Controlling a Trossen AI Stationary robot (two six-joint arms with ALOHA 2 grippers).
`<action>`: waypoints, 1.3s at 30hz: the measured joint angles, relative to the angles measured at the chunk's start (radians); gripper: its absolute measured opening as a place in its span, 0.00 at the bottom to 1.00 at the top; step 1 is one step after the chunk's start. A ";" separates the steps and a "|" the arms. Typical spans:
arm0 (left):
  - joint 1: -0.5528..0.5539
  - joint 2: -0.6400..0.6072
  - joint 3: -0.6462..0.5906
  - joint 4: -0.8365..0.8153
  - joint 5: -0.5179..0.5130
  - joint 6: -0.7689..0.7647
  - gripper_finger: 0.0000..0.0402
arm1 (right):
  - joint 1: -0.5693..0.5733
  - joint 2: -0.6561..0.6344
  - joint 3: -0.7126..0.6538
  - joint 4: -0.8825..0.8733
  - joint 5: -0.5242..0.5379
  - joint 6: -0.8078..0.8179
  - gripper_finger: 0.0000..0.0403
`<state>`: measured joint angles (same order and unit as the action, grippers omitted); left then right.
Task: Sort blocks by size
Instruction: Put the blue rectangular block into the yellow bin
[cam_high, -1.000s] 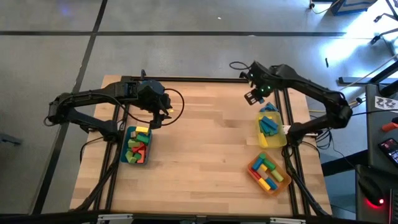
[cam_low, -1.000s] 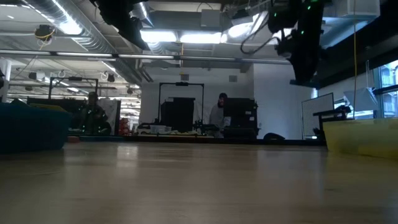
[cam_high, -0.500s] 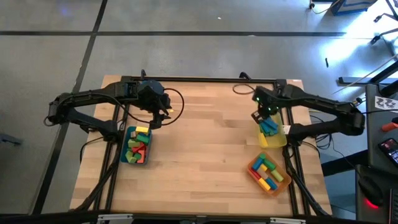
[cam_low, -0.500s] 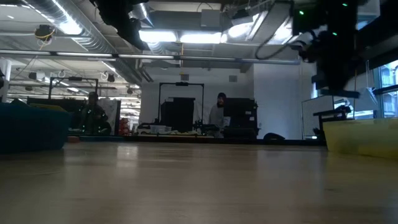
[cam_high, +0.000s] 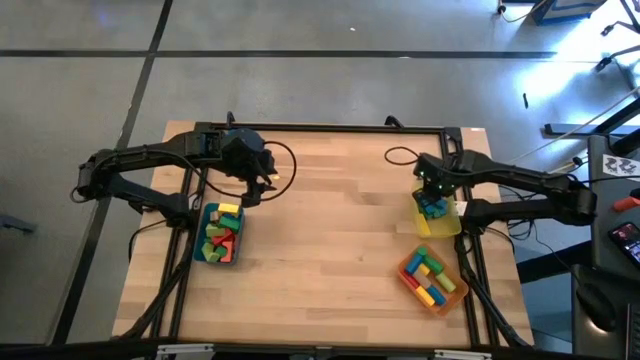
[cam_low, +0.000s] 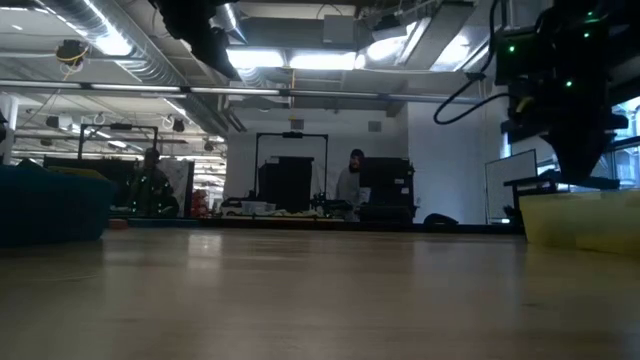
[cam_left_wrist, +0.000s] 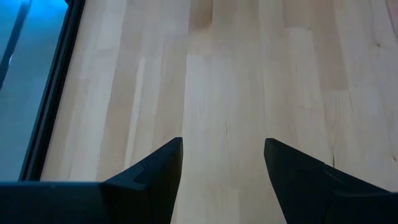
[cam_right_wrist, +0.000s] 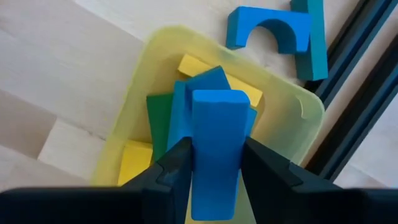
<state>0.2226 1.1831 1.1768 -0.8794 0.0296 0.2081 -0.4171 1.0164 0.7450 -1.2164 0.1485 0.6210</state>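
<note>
A: Largest first. Wooden surface (cam_high: 320, 220), an arm at each side. Three trays on it: teal tray (cam_high: 220, 236) on the left, yellow tray (cam_high: 437, 212) on the right, orange tray (cam_high: 432, 279) nearer the front on that side.

B: And the blocks?

A: All sorted into the three trays, bar a red block behind the teal tray, and a blue arch (cam_right_wrist: 268, 34) and a teal piece lying on the surface just beside the yellow tray, seen from the right wrist.

B: Right hand?

A: Right hand (cam_right_wrist: 214, 158) hangs directly above the yellow tray, fingers closed partway on a long blue block (cam_right_wrist: 215, 149). The block's long axis runs straight out between the fingers, pointing into the tray over the blue, green and yellow pieces there.

B: So the drop is straight below?

A: I'd judge so; release looks next.

B: Left?

A: Left hand (cam_left_wrist: 222, 168) waits over bare wood just behind the teal tray, fingers wide apart, holding nothing.
</note>
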 joint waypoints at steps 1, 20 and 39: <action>0.000 0.000 0.000 0.004 0.000 0.000 0.53 | -0.001 0.002 -0.006 0.003 0.002 0.005 0.31; 0.001 0.000 0.000 0.051 -0.105 -0.025 0.53 | -0.001 0.001 0.018 0.044 -0.027 -0.028 0.60; 0.240 0.061 0.000 -0.046 -0.451 -0.190 0.53 | -0.002 0.007 0.029 1.114 -0.023 -0.504 0.61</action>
<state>0.4623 1.2441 1.1767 -0.9253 -0.4217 0.0185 -0.4189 1.0237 0.7743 -0.1025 0.1252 0.1175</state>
